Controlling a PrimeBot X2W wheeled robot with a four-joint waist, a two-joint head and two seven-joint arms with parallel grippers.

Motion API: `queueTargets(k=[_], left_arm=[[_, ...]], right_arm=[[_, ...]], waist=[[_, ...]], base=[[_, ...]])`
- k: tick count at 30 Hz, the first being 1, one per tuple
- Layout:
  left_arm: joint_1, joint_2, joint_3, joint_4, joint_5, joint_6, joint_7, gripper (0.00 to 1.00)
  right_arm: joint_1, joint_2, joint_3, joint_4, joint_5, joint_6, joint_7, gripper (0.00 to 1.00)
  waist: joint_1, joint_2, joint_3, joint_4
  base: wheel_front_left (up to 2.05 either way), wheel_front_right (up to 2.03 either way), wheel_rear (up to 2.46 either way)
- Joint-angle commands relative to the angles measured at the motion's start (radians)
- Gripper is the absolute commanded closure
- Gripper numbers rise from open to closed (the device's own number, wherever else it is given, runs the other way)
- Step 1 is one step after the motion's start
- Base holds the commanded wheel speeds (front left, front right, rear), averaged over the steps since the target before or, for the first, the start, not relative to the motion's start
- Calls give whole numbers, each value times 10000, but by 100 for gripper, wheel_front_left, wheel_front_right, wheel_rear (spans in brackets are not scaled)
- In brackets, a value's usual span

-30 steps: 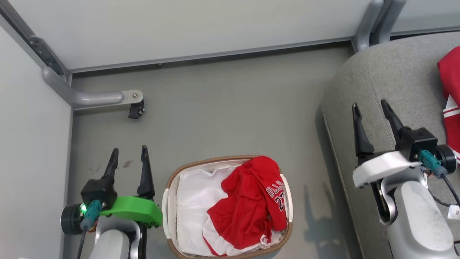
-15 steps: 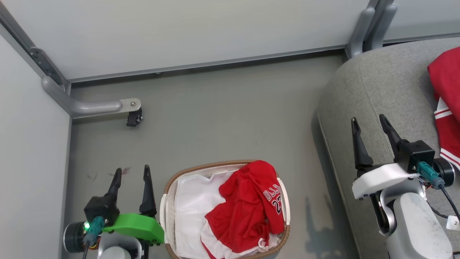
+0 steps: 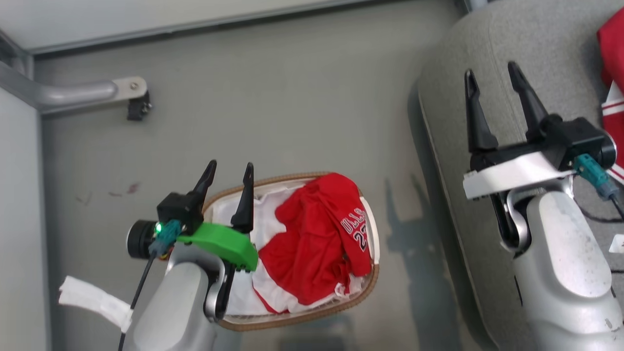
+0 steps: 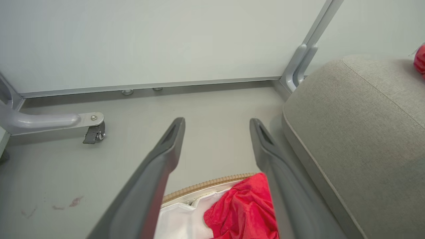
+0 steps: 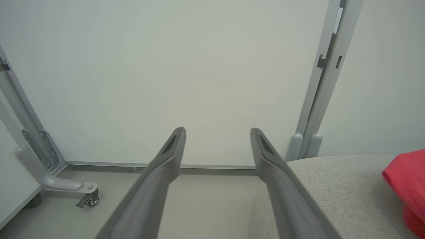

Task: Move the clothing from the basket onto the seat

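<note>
Head view: an oval white laundry basket (image 3: pixel 287 177) with a brown woven rim stands on the grey floor (image 3: pixel 292 97), apart from the big grey seat cushion (image 3: pixel 453 53) at the right. Inside it a crumpled red jersey (image 3: pixel 312 243) fills the right half, heaped over the white liner (image 3: pixel 263 207). Its folded lettering seems to read "ULLS 23", the first letter tucked out of sight. A second red garment (image 3: pixel 613 58) with white stripe trim lies on the seat cushion at the frame's right edge. The left gripper (image 3: pixel 230 165) hangs over the basket's left end, its two dark fingers spread with nothing between them. One finger crosses the liner and the other the rim, and from above I cannot tell whether either touches. The right gripper (image 3: pixel 490 69) is over the near edge of the seat cushion, likewise spread wide and empty, clear of the striped garment. In the left wrist view the parted fingers frame the basket's far rim and a fold of the jersey low down, with the cushion's seam (image 4: pixel 382 89) running off to the right. In the right wrist view the splayed fingers point toward a pale wall panel (image 5: pixel 199 66), with the cushion below them and the red garment at the right edge.
</note>
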Motion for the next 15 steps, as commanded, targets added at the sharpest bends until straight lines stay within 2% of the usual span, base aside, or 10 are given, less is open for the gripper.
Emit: queueTargets(k=[1,9,15], left_arm=[[-409,59,-75,204,-81,-68,5,0],[-1927,70,-592,1971,-136,-348,7,0],[-2633,75,-925,3198,-295,-468,7,0]], right_arm=[[-276,-23,119,-166,143,-14,-3,0],[-1231,-14,655,-1021,665,-14,-3,0],[-1524,-12,755,-1422,882,-14,-3,0]], waist=[[0,0,1414,-897],[0,0,3083,-1807],[0,0,3874,-2222]], base=[[0,0,0],[0,0,0],[0,0,0]])
